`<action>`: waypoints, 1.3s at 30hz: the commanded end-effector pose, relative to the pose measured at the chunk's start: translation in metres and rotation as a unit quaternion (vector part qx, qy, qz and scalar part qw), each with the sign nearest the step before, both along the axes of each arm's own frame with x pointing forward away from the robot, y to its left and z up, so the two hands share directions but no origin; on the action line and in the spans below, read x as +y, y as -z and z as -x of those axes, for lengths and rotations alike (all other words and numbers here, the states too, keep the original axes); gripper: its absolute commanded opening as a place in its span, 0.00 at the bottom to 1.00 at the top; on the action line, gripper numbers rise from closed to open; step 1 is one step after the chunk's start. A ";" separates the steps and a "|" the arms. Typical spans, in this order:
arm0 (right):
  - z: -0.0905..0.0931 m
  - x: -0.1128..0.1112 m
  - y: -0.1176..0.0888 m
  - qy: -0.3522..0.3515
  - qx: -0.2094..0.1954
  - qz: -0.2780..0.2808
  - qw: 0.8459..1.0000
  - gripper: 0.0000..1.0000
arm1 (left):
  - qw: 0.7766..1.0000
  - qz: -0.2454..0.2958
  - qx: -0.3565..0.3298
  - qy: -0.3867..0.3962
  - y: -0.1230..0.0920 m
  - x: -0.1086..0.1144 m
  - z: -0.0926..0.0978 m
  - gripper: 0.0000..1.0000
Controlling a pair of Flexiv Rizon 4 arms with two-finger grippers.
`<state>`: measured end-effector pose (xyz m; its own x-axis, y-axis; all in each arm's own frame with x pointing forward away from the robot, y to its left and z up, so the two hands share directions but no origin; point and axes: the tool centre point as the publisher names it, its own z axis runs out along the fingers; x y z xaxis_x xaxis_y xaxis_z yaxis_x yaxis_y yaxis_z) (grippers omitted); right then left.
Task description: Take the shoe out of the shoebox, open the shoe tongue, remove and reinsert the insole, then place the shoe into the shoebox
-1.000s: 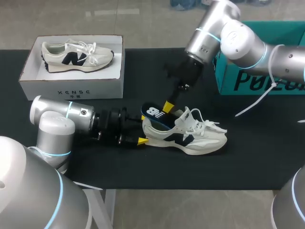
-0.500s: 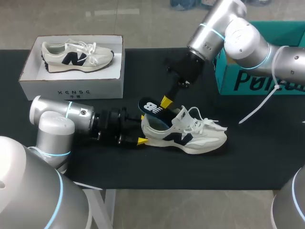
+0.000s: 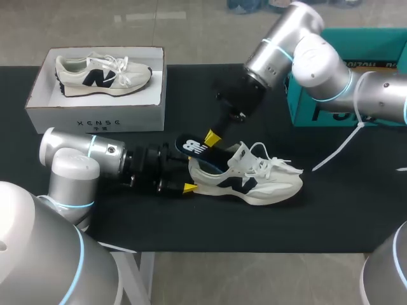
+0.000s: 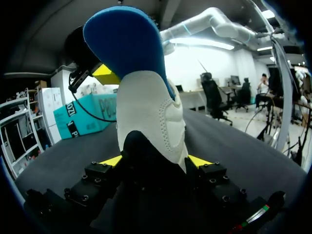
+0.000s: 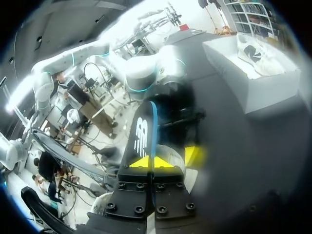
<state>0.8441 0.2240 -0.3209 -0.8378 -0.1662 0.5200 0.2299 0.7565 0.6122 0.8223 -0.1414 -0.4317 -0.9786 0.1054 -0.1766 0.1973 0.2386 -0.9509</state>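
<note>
pinching insole (image 3: 193, 147): right pincer (image 5: 168, 159) | left pincer (image 4: 155, 161) clamps shoe (image 3: 257, 185) heel | left wrist alone shows insole's blue side

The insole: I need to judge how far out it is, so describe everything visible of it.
The insole is dark on top with a white logo, blue underneath, thin and foam-like. It is tilted, its rear end raised past the heel of the white shoe, its front end hidden inside the opening. The right gripper pinches its raised part; the left gripper clamps the shoe's heel.
</note>
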 end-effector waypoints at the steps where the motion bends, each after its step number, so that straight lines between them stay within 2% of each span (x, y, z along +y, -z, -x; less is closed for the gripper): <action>1: -0.005 0.011 0.000 -0.004 0.000 -0.006 1.000 0.00 | 1.000 0.000 -0.001 0.000 0.002 -0.002 0.001 0.00; 6: -0.007 0.018 0.000 -0.005 -0.002 -0.027 1.000 0.00 | 1.000 0.000 -0.001 0.000 0.002 -0.002 0.001 0.00; 25: -0.035 0.066 -0.040 -0.007 -0.041 -0.115 0.992 0.00 | 1.000 0.000 -0.001 0.000 0.002 -0.002 0.001 0.00; 28: -0.041 0.071 -0.054 -0.006 -0.054 -0.126 0.991 0.00 | 1.000 0.000 -0.001 0.000 0.002 -0.002 0.001 0.00; 31: -0.047 0.072 -0.077 0.000 -0.074 -0.141 0.987 0.00 | 1.000 0.000 -0.001 0.000 0.002 -0.002 0.001 0.00; 39: -0.058 0.074 -0.147 0.016 -0.127 -0.168 0.977 0.00 | 1.000 0.000 -0.001 0.000 0.002 -0.002 0.001 0.00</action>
